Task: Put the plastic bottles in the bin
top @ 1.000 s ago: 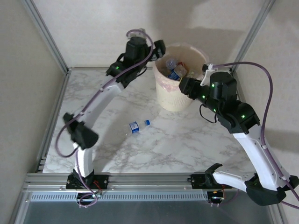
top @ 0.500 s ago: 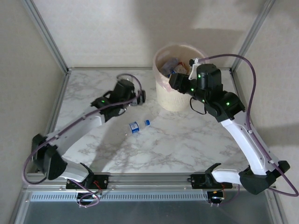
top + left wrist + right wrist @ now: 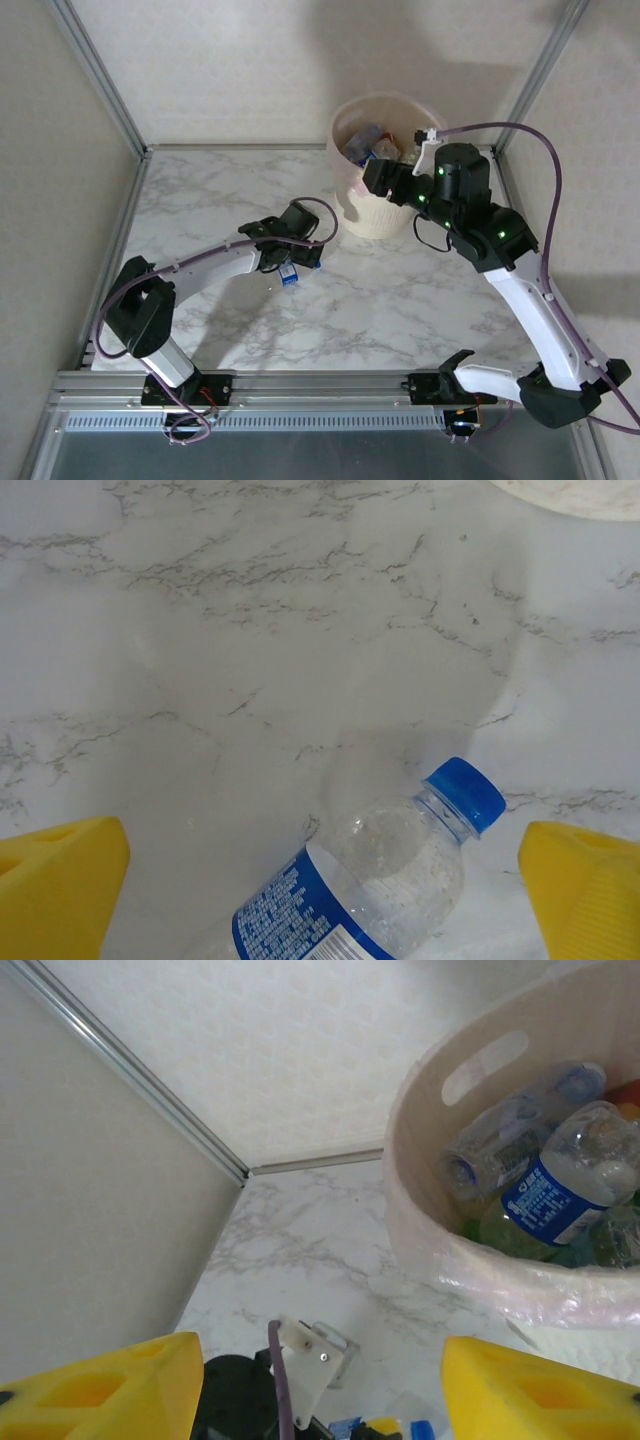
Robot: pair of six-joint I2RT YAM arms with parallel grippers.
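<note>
One bottle [image 3: 370, 890] is lying on the table [image 3: 250, 680], near the bin [image 3: 352, 210]. The left gripper [image 3: 325, 885] is hanging over it, fingers wide apart. The bottle is looking light, thin and slippery, so squeezing its middle is probably best. The right gripper [image 3: 320, 1390] is gaping empty by the bin.

This looks like a robotics lab test cell rather than a lived-in room: a marble-patterned table [image 3: 400, 300] is boxed in by plain beige panel walls [image 3: 220, 60] set in aluminium frame posts [image 3: 95, 70], with a left arm [image 3: 200, 265] and a right arm [image 3: 530, 300] bolted to a metal rail [image 3: 320, 385] along its near edge.
</note>
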